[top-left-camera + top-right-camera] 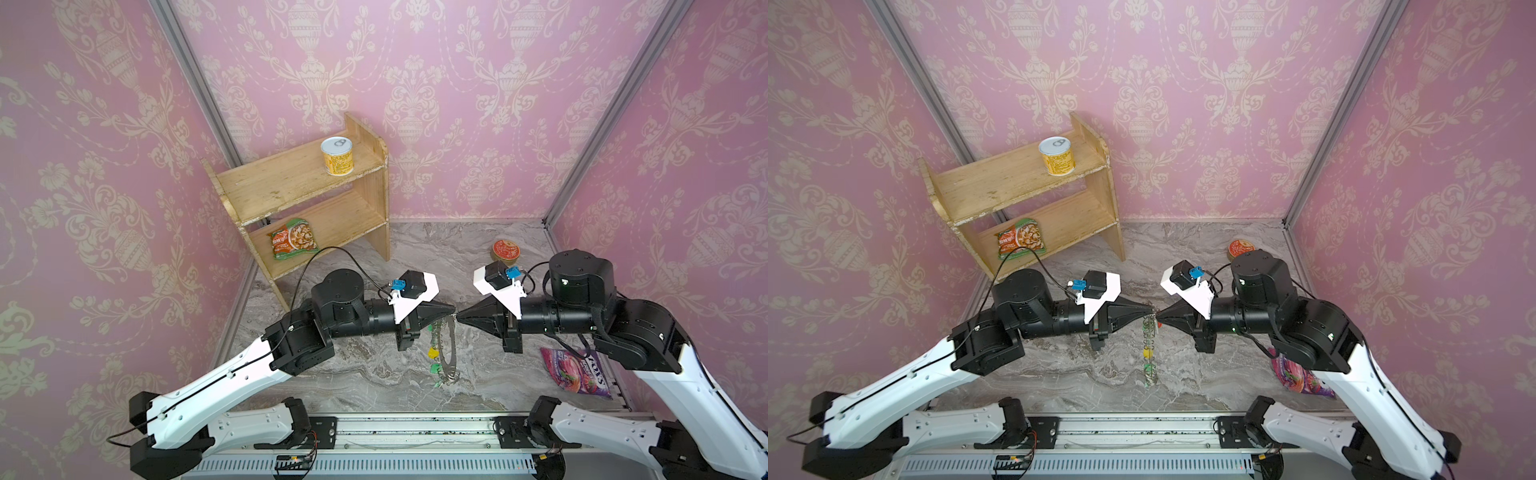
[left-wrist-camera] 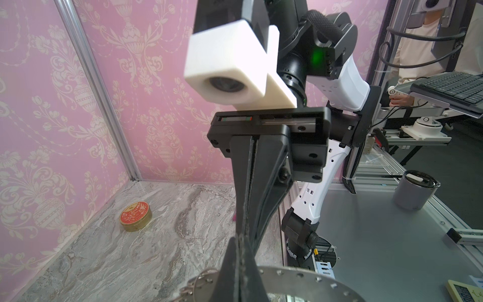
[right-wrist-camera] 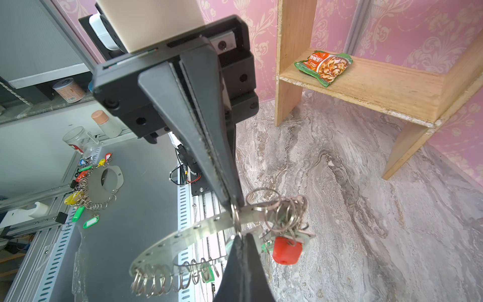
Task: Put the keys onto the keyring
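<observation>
While both top views show the keyring (image 1: 1150, 345) hanging edge-on over the table (image 1: 1059, 374), its rim pinched by the left gripper (image 1: 1149, 309), the closed right gripper (image 1: 1163, 320) tip-to-tip, only the right wrist view reveals a red-tagged key (image 3: 286, 251) threaded on.

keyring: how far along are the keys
Done: red key, yellow key and green key hang on the keyring. In hand: left claw and right claw both shut on its top rim, holding it upright. To do: no loose key shows on the marble.
</observation>
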You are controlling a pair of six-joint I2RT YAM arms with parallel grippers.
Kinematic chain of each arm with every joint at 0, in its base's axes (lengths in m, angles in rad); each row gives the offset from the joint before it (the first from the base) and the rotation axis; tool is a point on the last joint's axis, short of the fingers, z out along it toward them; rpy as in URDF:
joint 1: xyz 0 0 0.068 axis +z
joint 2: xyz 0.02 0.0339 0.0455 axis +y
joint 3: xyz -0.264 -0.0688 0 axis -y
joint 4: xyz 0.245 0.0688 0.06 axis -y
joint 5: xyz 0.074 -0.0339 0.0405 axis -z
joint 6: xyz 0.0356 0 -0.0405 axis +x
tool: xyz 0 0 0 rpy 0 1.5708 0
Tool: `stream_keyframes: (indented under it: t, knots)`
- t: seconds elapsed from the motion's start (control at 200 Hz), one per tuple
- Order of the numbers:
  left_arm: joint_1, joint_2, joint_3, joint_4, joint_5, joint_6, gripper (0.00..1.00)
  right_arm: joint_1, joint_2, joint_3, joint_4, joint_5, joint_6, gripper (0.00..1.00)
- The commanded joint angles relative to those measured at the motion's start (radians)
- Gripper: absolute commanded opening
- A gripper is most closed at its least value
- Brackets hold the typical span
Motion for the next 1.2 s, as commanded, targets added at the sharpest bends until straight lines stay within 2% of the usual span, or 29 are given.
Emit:
stream_keyframes:
  t: [0.0,0.28,0.405,0.53,0.826,1.191]
  knots:
    - [0.014,-0.031,-0.002,0.216,-0.005,-0.049,0.0,0.001,-0.013,-0.039,0.004,-0.045,0.037,0.0]
    - [0.015,-0.011,-0.049,0.337,0.021,-0.09,0.0,0.031,-0.02,-0.078,0.107,-0.087,0.091,0.0]
    - [0.017,-0.011,-0.051,0.336,0.024,-0.089,0.0,0.032,-0.033,-0.073,0.086,-0.048,0.078,0.24]
    - [0.023,-0.011,-0.053,0.333,0.033,-0.092,0.0,0.033,-0.053,-0.053,0.042,0.026,0.058,0.36]
    - [0.029,-0.014,-0.066,0.346,0.051,-0.097,0.0,0.033,-0.09,0.027,-0.021,0.12,0.019,0.41]
    - [0.029,-0.011,-0.068,0.349,0.088,-0.098,0.0,0.032,-0.112,0.014,0.122,0.104,0.051,0.4]
